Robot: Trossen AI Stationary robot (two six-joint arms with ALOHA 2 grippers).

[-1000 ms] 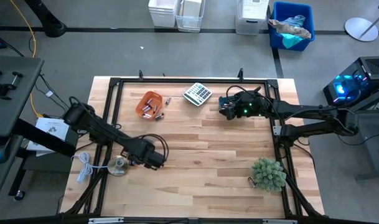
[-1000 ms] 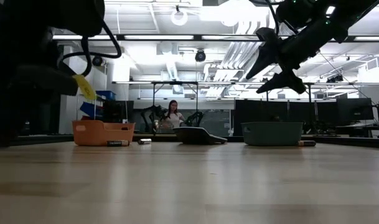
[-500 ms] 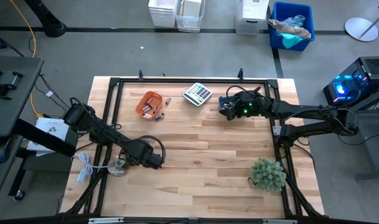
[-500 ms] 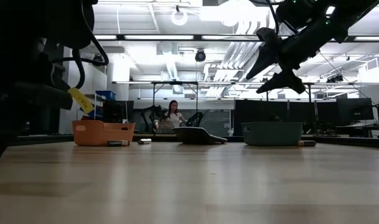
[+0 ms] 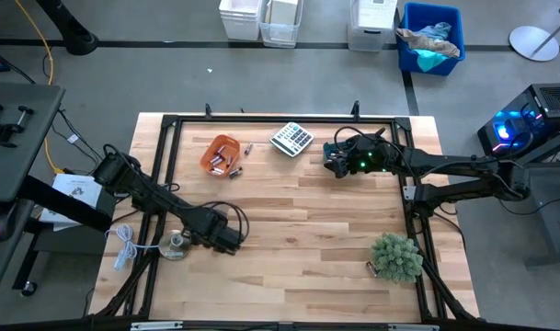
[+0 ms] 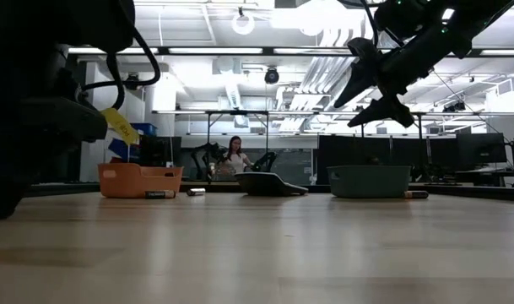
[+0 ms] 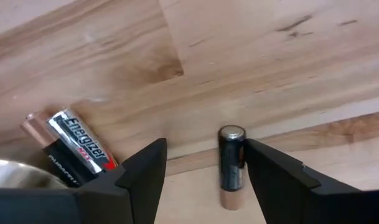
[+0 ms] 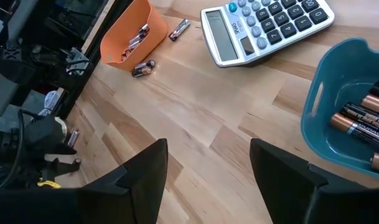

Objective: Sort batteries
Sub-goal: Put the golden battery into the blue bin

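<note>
Batteries lie scattered in several spots on the wooden table (image 5: 298, 211). Nearest the front edge, the left gripper (image 5: 226, 237) sits low over the boards at the left, its fingers spread wide with nothing held. In the left wrist view a slim dark battery (image 7: 230, 165) with a copper end lies on the wood between those fingers (image 7: 142, 180), touching neither, while a fatter black-and-silver battery (image 7: 71, 148) lies off to one side next to a round metal disc (image 5: 176, 245). At the front right stands a small green plant (image 5: 396, 256) with one battery (image 5: 371, 268) just beside it.

Farther back, the right gripper (image 5: 336, 158) hangs above the table, its jaws wide apart and empty. Below it is a teal bowl (image 8: 320, 118) holding several copper-ended batteries (image 8: 357, 118). Beyond, near the far edge, a grey calculator (image 5: 291, 139) lies between that bowl and an orange bowl (image 5: 219, 154), which holds more small batteries (image 8: 137, 36). Two loose ones (image 8: 143, 67) rest on the wood just outside the orange bowl. In the low view, a person (image 6: 235, 155) sits in the room behind the table.
</note>
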